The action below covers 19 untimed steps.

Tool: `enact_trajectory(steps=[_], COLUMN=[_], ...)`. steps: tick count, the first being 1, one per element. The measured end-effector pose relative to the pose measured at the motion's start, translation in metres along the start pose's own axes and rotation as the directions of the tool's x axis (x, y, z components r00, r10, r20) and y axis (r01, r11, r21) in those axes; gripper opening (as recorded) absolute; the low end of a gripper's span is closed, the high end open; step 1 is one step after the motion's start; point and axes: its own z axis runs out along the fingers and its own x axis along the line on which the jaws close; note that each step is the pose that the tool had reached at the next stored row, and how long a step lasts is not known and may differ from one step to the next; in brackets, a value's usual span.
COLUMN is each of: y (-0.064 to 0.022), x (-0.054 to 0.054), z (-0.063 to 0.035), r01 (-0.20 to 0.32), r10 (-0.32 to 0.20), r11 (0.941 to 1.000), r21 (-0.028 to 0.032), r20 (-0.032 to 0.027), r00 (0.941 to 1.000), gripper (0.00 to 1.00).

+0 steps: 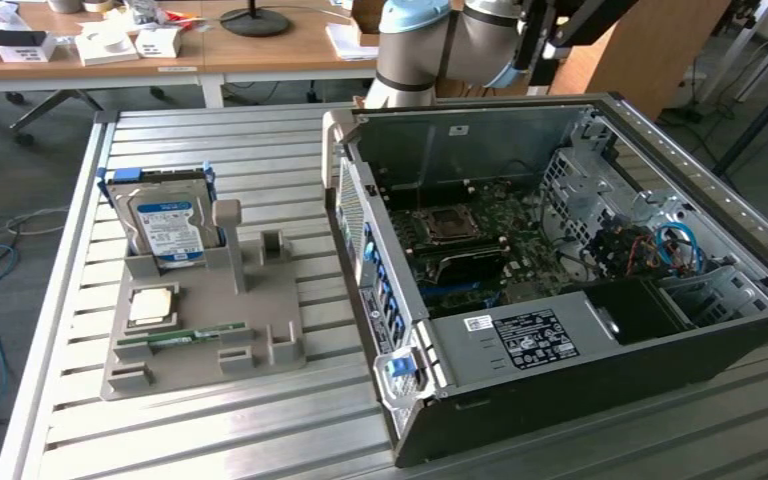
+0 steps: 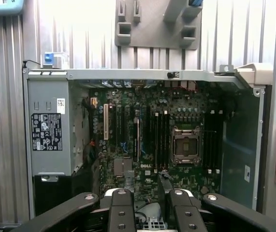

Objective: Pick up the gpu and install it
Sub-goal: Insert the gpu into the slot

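In the wrist view my gripper (image 2: 151,195) hangs over the open computer case (image 2: 142,74), its fingers (image 2: 122,208) at the near edge. A thin dark card seen edge-on, the gpu (image 2: 163,186), stands between them with a greyish perforated metal piece (image 2: 150,223) below it. The gripper looks shut on it. Underneath lies the green motherboard (image 2: 142,135) with its long expansion slots (image 2: 138,137). In the exterior view the arm (image 1: 424,40) and the dark gripper (image 1: 564,30) are high above the far side of the case (image 1: 491,105).
To the exterior view's left of the case, a grey holder (image 1: 197,340) carries a silver hard drive with a blue label (image 1: 171,225), a processor (image 1: 155,305) and a green memory stick (image 1: 184,337). The power supply (image 1: 531,340) fills the case's near corner. Desks stand behind.
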Motion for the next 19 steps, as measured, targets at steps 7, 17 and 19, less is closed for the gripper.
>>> enact_trajectory(steps=[7, 17, 19], y=[0.0003, 0.0008, 0.0009], x=[0.000, 0.001, 0.001], z=[0.0127, 0.0308, 0.0344], r01=[0.000, 0.000, 0.000], r10=[0.000, 0.000, 0.000], r11=[1.0000, 1.0000, 1.0000], r21=[-0.0001, -0.0002, -0.0002], r20=[0.0025, 0.0068, 0.0078], r00=[1.0000, 1.0000, 1.0000], gripper=[0.33, 0.33, 0.33])
